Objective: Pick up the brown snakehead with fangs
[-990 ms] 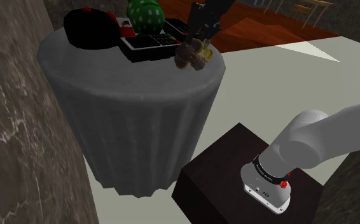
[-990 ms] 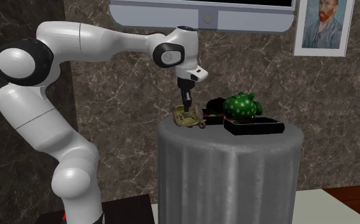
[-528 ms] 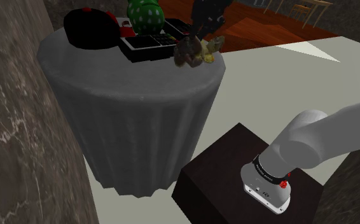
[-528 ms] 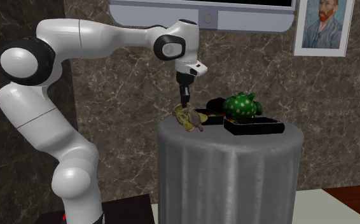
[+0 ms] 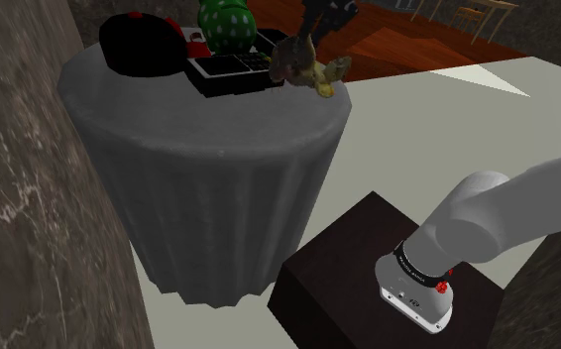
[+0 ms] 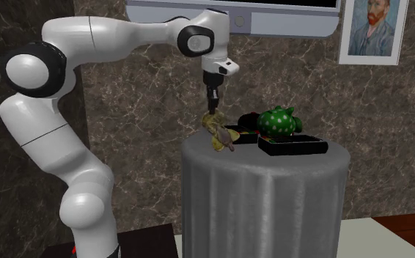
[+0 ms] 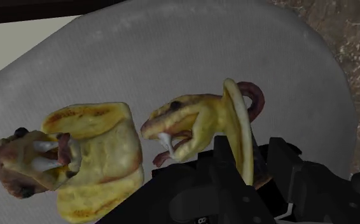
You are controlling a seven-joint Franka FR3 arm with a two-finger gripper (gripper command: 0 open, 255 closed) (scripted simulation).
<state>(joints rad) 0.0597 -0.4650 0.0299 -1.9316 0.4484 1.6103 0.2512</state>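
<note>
Dark marbled wall behind, a grey-draped round tabletop (image 5: pixel 169 119) below, and here we are: the tool (image 6: pixel 212 111) points straight down, its fingers pinched on a thin yellow flap of the brown snakehead (image 7: pixel 102 153). The snakehead hangs right beneath the tool, long axis crosswise to the fingers, fanged brown end sticking out to one side. We judge it barely off the cloth, so straight up looks the way. The white arm arches high from its stand, wrist vertical.

Home, framed portrait (image 6: pixel 375 31), draped table (image 6: pixel 265 198)
</note>
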